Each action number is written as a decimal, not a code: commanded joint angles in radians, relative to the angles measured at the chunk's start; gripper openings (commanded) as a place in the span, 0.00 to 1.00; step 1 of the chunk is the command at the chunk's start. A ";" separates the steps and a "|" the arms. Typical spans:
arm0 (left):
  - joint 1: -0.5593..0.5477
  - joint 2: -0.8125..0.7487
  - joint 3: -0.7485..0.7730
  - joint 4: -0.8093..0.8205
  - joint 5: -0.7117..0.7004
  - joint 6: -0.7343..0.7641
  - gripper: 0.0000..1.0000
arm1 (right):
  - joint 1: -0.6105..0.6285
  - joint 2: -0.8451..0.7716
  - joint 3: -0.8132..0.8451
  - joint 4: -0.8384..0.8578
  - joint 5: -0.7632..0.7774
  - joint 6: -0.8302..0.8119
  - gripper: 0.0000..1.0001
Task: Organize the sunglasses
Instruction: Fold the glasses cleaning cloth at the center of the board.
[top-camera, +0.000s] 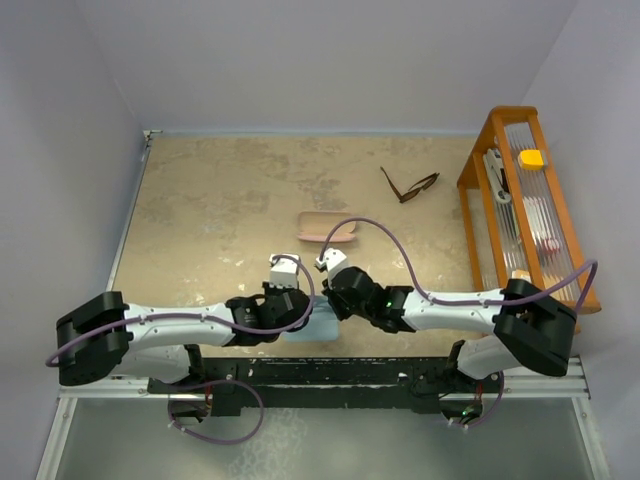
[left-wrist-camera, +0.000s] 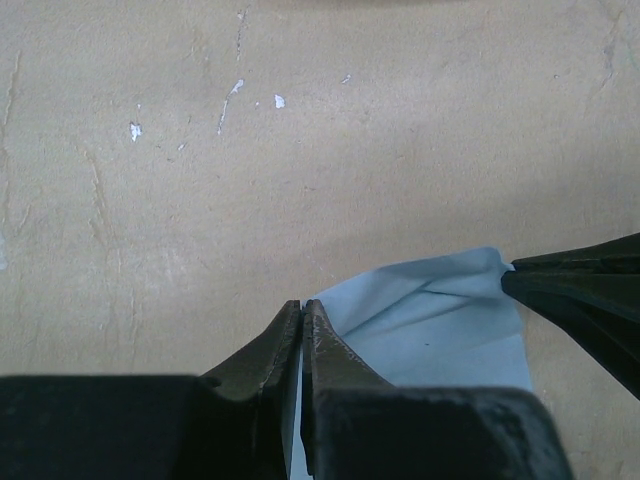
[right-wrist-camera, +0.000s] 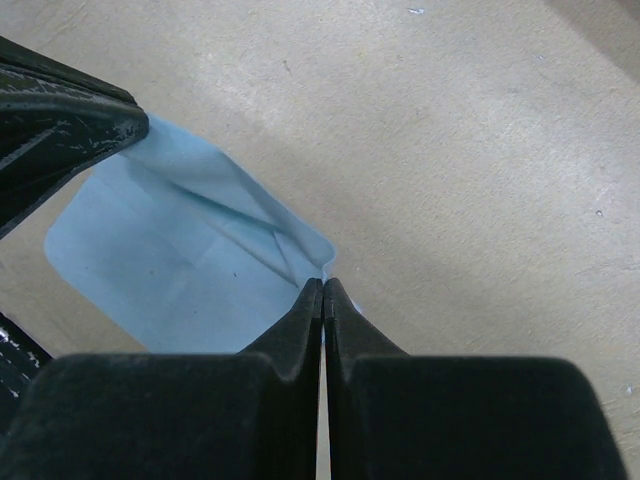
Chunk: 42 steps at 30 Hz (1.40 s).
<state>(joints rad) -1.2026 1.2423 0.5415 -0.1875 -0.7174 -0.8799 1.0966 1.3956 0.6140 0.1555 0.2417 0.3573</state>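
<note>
The sunglasses (top-camera: 408, 186), thin dark brown frame with arms open, lie on the table at the far right, well away from both grippers. A light blue cloth (top-camera: 318, 325) lies at the near edge between the arms. My left gripper (top-camera: 302, 312) is shut on one corner of the cloth (left-wrist-camera: 430, 325). My right gripper (top-camera: 335, 300) is shut on another corner of the cloth (right-wrist-camera: 180, 250). The cloth is stretched between the two grippers with a fold along its top. The pink oblong case (top-camera: 328, 227) lies mid-table beyond the grippers.
A wooden rack (top-camera: 525, 205) with clear slats stands along the right edge, holding a yellow item (top-camera: 531, 158) and other small things. Walls close the table at the back and left. The arm mounting rail (top-camera: 330, 385) runs along the near edge.
</note>
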 joint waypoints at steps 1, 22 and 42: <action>-0.022 -0.034 -0.009 -0.018 -0.042 -0.031 0.00 | 0.015 -0.039 -0.013 0.020 0.009 0.008 0.00; -0.078 -0.073 -0.027 -0.061 -0.080 -0.084 0.00 | 0.053 -0.080 -0.041 0.055 0.005 -0.021 0.00; -0.086 -0.071 -0.014 -0.065 -0.098 -0.090 0.00 | 0.065 -0.086 0.023 -0.004 0.079 -0.108 0.00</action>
<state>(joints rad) -1.2800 1.1858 0.5247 -0.2577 -0.7818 -0.9512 1.1584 1.3140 0.5934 0.1509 0.2607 0.2932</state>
